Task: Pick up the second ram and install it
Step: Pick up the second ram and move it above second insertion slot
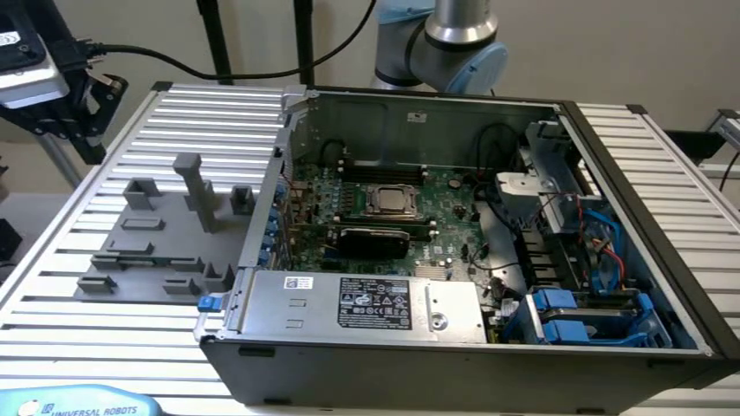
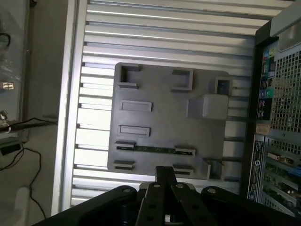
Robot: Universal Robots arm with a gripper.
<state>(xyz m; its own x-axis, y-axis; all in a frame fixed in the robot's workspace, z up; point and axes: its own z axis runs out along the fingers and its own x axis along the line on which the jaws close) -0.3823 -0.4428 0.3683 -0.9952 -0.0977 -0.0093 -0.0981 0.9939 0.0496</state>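
Observation:
The second ram [image 2: 155, 149] is a thin dark green strip standing on edge between two small blocks of the grey fixture plate [image 2: 164, 120], which lies at the exterior view's left [image 1: 151, 238]. My gripper [image 2: 164, 173] hangs well above the plate, over its edge nearest the ram. Its black fingers are shut together with nothing between them, and it is not touching the ram. The open computer case [image 1: 463, 243] stands beside the plate, and the motherboard [image 1: 445, 221] inside carries a square silver processor [image 1: 393, 201].
A tall grey post [image 1: 191, 191] rises from the fixture plate near the case wall. A silver power supply box [image 1: 370, 303] fills the case's front. Blue drive brackets [image 1: 578, 316] and cables sit at the exterior view's right. The slatted table [image 1: 69, 338] surrounds everything.

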